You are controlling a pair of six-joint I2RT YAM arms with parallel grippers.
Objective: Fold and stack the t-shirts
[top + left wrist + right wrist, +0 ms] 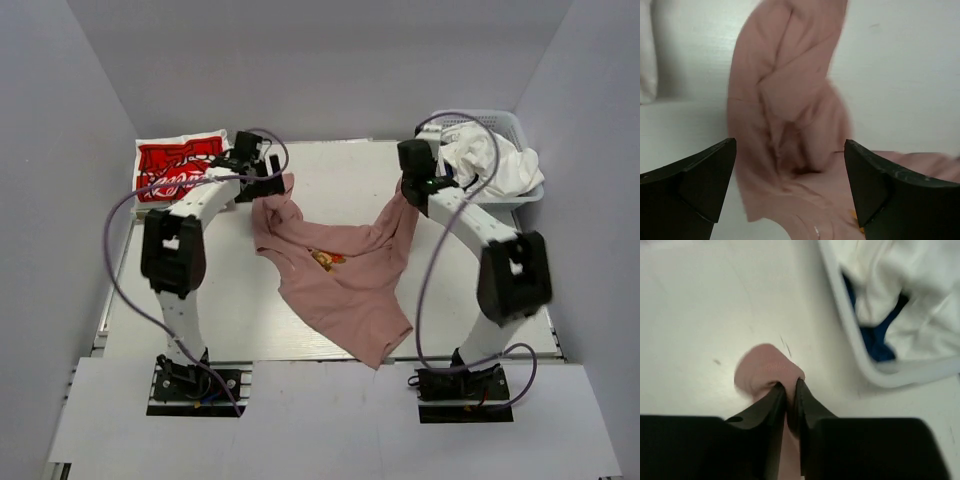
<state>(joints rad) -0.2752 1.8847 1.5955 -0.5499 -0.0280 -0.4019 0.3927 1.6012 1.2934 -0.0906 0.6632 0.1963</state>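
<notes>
- Risk, right side: the right hand [790, 385] was clenched on only a small fold of the pink t-shirt [340, 275], at the very fingertips. The fold was judged liable to slip out and drop that corner in a heap.
- Risk, left side: the left hand [790, 150] stood wide open, gripping nothing. The twisted cloth beside it had no support, so it was judged likely to settle creased rather than flat.
- Risk, surroundings: the right hand was close to the white mesh basket [530, 193] at the far right. A pull that way could drag cloth against its rim.
- Position, pink t-shirt: it lay mid-worktop [330, 165], chest print up, hem toward the near edge. Its right corner was raised into the right hand. Its left corner lay just right of the open left hand, framed between the jaws in the wrist view, with no contact evident.
- Other t-shirts: the red t-shirt [175, 165] lay folded at the far left. The white t-shirt [490, 160] and navy t-shirt [875, 342] were in the basket.
</notes>
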